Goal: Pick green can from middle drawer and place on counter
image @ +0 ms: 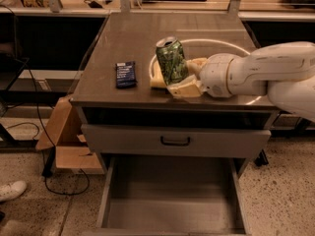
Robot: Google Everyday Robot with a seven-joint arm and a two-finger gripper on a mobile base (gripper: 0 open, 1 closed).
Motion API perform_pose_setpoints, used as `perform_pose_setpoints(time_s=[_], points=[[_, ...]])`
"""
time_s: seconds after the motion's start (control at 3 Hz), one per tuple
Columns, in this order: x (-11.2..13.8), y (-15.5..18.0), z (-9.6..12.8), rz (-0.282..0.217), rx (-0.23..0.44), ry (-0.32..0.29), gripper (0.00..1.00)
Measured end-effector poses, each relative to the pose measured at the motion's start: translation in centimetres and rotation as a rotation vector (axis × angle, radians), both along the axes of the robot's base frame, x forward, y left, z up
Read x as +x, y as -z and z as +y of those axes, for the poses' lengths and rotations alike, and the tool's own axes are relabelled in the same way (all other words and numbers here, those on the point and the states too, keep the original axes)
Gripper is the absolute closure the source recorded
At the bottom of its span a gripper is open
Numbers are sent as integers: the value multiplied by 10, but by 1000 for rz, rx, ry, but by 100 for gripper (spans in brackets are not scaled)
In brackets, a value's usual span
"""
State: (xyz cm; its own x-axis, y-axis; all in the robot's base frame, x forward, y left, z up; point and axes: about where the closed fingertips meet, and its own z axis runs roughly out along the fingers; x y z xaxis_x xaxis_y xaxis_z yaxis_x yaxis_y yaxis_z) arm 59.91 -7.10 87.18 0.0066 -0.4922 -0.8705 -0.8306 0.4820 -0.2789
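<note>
The gripper clamps the tilted green can near the middle of the counter's front edge, beside a yellow sponge. The middle drawer stands open below.

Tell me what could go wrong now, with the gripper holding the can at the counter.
1. The can leans in the gripper; released so, it may tip over.
2. The sponge lies right beside it; the can could land on its edge.
3. A fallen can might roll off the counter.
</note>
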Motion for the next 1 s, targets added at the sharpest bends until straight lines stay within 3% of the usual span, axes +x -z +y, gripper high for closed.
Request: perform_pose_setpoints(time_s=[0.67, 1.0], points=[[-3, 2, 3, -14, 77, 85, 100], [-9, 10, -2, 8, 112, 125, 100]])
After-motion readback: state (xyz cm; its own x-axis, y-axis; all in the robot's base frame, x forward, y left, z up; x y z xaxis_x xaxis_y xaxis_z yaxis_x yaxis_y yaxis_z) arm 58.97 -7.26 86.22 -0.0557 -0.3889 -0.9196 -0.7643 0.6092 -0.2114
